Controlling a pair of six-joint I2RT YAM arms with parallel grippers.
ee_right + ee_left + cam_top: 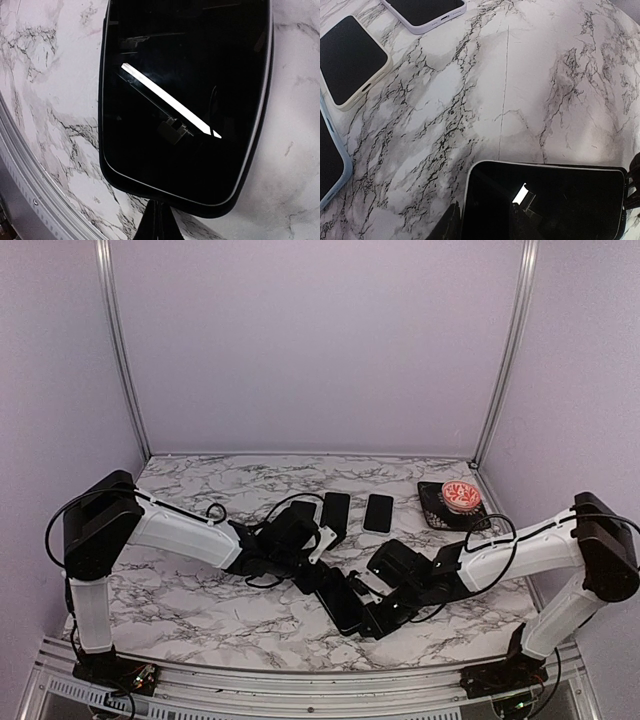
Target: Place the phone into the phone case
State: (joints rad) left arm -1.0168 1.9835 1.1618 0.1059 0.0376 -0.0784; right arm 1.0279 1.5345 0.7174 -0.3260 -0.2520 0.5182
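A black phone (pixel 338 602) lies flat mid-table between both grippers. In the right wrist view its glass (pixel 185 100) has a silver rim, and a black phone case (pixel 252 160) wraps round its near end and right side. My right gripper (pixel 385 612) is at that end. Its dark fingers (pixel 157 225) are together and touch the case's edge. My left gripper (pixel 303 575) is over the phone's far end (pixel 545 200). One dark finger (pixel 447 225) shows beside the phone's left edge; the other finger is lost against the black glass.
Three other phones in cases lie behind: a cream case (pixel 350 60), a pale lilac case (pixel 425 10) and a light blue case (pixel 330 160). All three of them show from above (pixel 335 512) (pixel 378 512). A black tray (pixel 432 502) with a red bowl (pixel 461 496) stands back right.
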